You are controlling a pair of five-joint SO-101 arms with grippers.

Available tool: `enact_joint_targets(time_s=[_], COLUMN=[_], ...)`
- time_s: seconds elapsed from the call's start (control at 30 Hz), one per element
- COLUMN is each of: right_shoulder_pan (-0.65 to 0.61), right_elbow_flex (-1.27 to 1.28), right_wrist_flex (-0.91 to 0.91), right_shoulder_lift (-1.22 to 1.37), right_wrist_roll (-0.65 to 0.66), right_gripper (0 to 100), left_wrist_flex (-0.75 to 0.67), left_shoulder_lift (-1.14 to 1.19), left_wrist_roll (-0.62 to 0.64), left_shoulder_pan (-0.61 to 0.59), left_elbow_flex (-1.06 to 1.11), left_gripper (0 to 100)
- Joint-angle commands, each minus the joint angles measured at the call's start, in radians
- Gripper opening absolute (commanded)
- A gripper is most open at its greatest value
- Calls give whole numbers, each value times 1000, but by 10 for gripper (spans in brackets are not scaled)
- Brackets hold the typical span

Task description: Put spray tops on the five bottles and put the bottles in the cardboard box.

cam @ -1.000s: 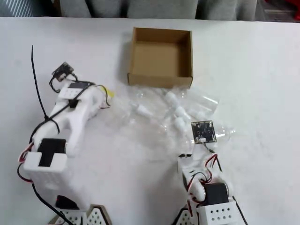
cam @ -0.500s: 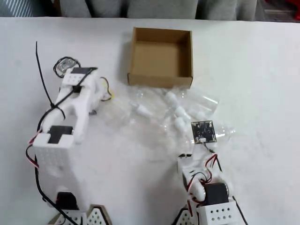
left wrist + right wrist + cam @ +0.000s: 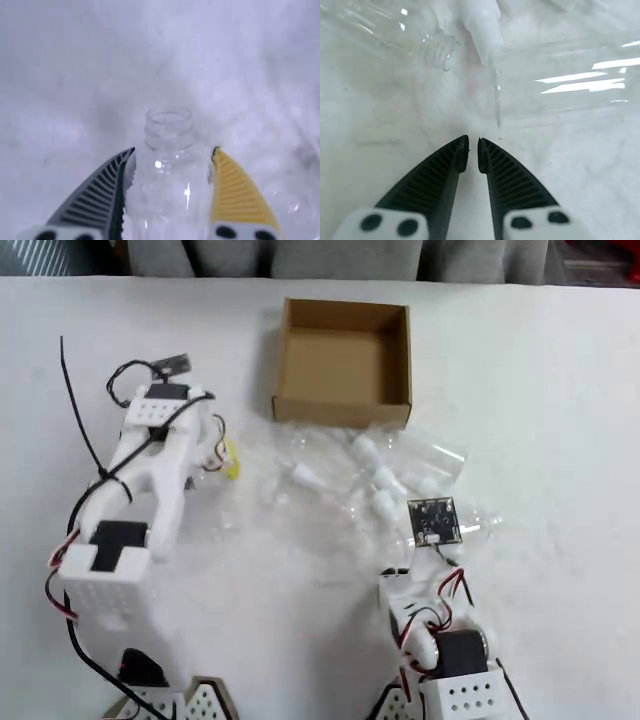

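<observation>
The left gripper (image 3: 172,156) has its jaws pinching a clear plastic bottle (image 3: 169,131), long axis straight out and open neck pointing away, while the white spray tops (image 3: 378,483) lie on the surface nearer the right gripper (image 3: 473,146), whose jaws are nearly pressed together and empty.

- No text, brand, number or sign can be read anywhere.
- The cardboard box (image 3: 345,405) is seen with plain brown walls.
- The clear bottle (image 3: 168,150) is seen without a readable label.
- Marks on the small circuit board (image 3: 432,520) are too small to be made out.
</observation>
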Motion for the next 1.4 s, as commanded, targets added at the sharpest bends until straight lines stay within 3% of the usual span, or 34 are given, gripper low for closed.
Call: enact_joint_targets(time_s=[0.0,0.1,0.4,0.53,0.67,0.8,0.97,1.13,1.37], right_shoulder_pan=[-4,-1,-5,-68,-222,-286,-285,-286,-286], right_elbow_flex=[9,9,9,9,9,9,9,9,9], right_wrist_flex=[10,10,10,10,10,10,10,10,10], right_shoulder_lift=[-4,-4,-2,-2,-4,-4,-4,-4,-4], right_wrist_roll=[-8,-6,-8,-8,-2,-2,-2,-2,-2], right_gripper=[18,18,18,21,20,19,19,19,19], left_wrist_flex=[8,6,-109,-138,-199,-235,-193,-63,17], left_shoulder_lift=[-171,-219,-269,-268,-265,-269,-272,-271,-265], left_wrist_roll=[-474,-638,-640,-511,-345,-333,-324,-322,-322], left_shoulder_pan=[-21,-21,-24,-25,-25,-28,-48,-48,-54], left_elbow_flex=[51,94,229,245,284,308,296,235,158], left_gripper=[23,23,24,26,27,31,200,365,384])
